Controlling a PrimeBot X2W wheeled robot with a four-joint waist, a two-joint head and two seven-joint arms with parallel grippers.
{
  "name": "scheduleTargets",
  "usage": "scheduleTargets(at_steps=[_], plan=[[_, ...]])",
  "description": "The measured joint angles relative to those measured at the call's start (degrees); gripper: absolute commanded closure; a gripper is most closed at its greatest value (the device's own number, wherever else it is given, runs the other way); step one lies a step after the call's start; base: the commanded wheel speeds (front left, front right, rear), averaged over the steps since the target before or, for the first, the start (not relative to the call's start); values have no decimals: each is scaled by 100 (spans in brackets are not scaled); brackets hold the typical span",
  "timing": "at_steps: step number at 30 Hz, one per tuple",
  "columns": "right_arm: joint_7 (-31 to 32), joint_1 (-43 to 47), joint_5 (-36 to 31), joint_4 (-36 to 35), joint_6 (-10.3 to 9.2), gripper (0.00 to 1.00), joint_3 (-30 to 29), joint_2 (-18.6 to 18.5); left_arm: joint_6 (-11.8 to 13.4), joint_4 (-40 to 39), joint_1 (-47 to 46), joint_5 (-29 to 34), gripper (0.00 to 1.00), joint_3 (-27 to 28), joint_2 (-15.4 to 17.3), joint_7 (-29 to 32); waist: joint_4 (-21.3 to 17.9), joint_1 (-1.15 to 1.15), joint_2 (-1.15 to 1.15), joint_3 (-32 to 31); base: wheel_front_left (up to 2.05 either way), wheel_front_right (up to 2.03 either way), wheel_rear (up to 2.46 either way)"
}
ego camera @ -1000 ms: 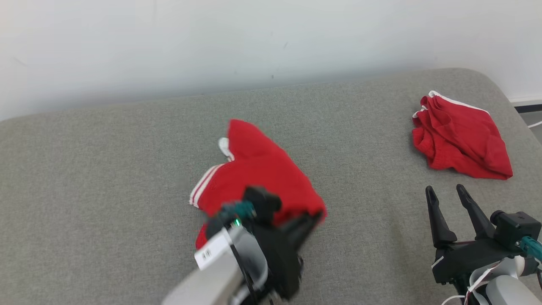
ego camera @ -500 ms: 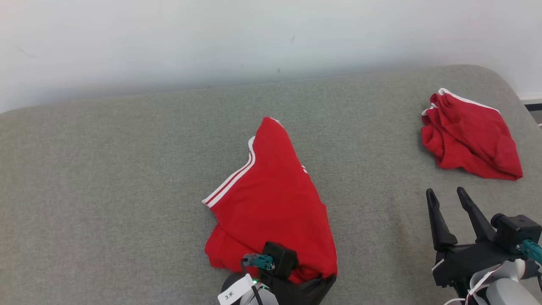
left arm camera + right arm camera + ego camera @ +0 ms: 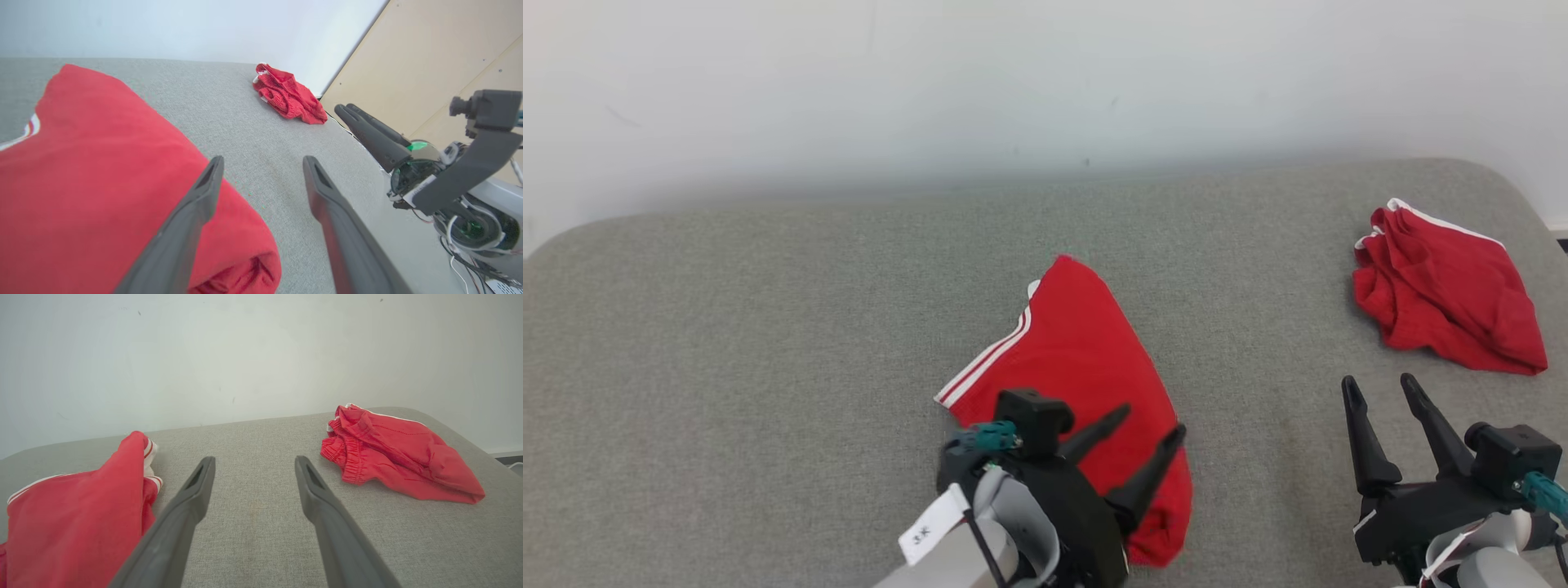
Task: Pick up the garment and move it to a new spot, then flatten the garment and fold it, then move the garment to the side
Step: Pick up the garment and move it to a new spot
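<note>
Both agape — left claw (image 3: 1152, 418), right claw (image 3: 1377, 381).

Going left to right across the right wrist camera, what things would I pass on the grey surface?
striped red garment → right end effector, fingers apart over bare grey cloth → crumpled red garment

My head camera looks down on the grey woven cushion (image 3: 727, 327); both wrist cameras skim low, close, sharing the red white-striped garment (image 3: 73, 526).
</note>
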Motion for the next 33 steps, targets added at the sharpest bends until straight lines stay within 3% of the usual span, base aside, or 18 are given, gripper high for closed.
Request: scheduleTargets(at_steps=[4,6,9,17,33], plan=[[0,122,0,13,0,0,-4,24,300,-36,-23,219,0,259,202,-365,62,0,0,-65,0,0,0],[0,137,0,13,0,0,10,54,522,-12,-70,510,0,313,464,-528,89,0,0,-99,0,0,0],[0,141,0,9,0,0,14,81,624,29,-58,790,0,427,764,-746,122,0,0,-141,0,0,0],[-1,208,-2,-4,23,0,55,116,625,67,355,1178,0,730,1149,-1036,227,0,0,-247,0,0,0],[-3,354,-5,-74,46,0,48,126,624,410,1667,2164,0,2763,1263,-1189,554,0,0,-418,0,0,0]])
